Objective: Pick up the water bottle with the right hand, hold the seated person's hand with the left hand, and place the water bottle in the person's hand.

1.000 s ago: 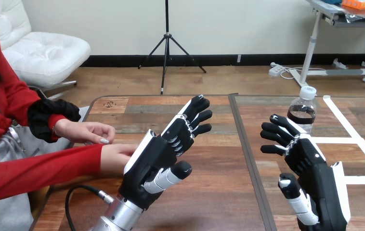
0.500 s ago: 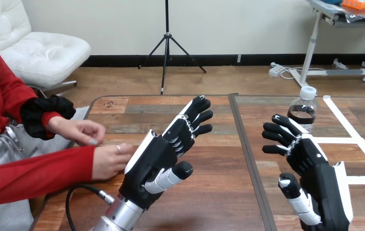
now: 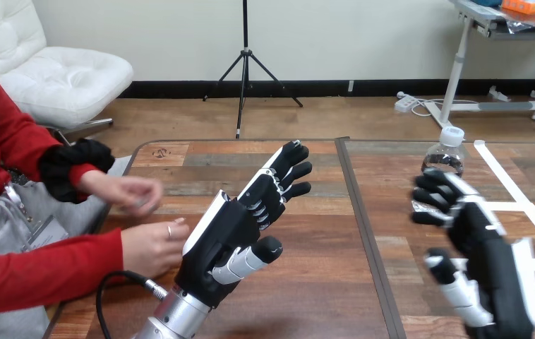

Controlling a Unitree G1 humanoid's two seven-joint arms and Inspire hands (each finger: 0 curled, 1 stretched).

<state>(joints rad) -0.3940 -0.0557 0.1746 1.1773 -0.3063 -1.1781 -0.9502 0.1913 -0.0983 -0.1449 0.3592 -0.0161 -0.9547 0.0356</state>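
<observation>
Water bottle point(image 3: 447, 152) stands upright on worktop point(image 3: 335, 282), nobody's got it. Right hand point(image 3: 487, 244) is just in front of bottle, fingers spread wide, empty; moving right, not lined up for a grab yet, I'd say. Left hand point(image 3: 240, 222) is well left of bottle, open, empty, w/ person's nearer hand point(image 3: 153, 246) further left beside it, prob. awaiting the hold.

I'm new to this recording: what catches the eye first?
Two robot hands are raised over the table, fingers open: the left hand mid-table, the right hand at the right. A water bottle stands upright just beyond the right hand; the person's nearer hand sits beside the left hand.
</observation>
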